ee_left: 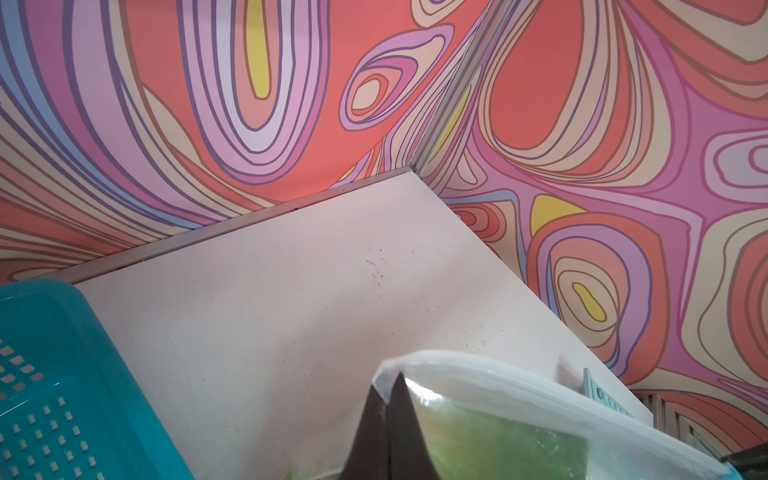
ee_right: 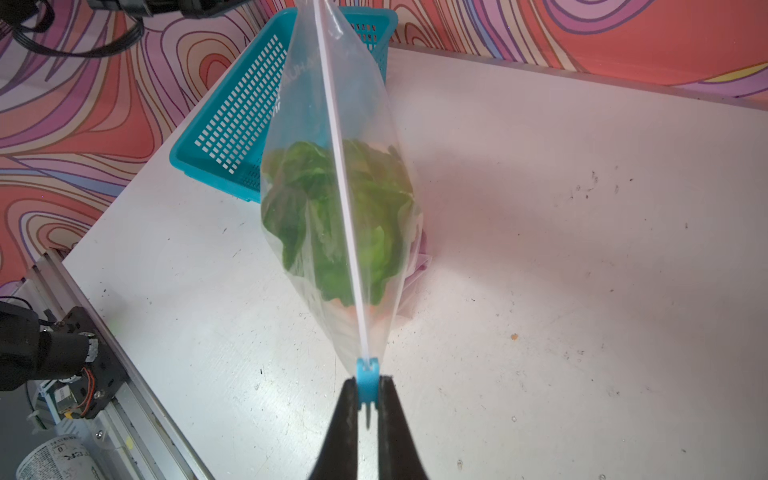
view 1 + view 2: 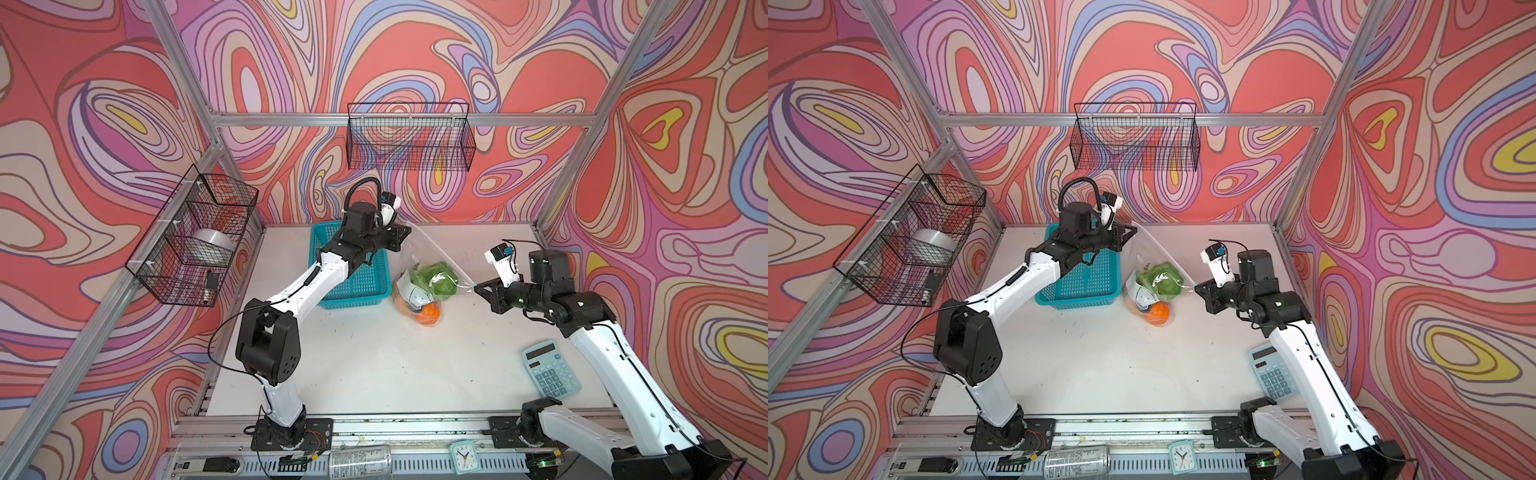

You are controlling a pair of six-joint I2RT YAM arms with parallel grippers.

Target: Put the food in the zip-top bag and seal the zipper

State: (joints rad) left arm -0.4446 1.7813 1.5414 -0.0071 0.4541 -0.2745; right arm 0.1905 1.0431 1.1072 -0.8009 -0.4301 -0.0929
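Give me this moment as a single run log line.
left gripper: shut on zip-top bag | right gripper: shut on slider | zipper: taut, looks closed | food: inside bag

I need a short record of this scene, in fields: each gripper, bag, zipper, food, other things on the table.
left gripper: shut on a corner of the bag
right gripper: shut on the slider
bag: clear, stretched between both grippers, its bottom on the table
zipper: looks closed along its visible length, slider at the right gripper's end
food: cabbage and an orange piece inside the bag; others unclear
basket: teal, beside the bag, no food visible in it
calculator: by the right arm
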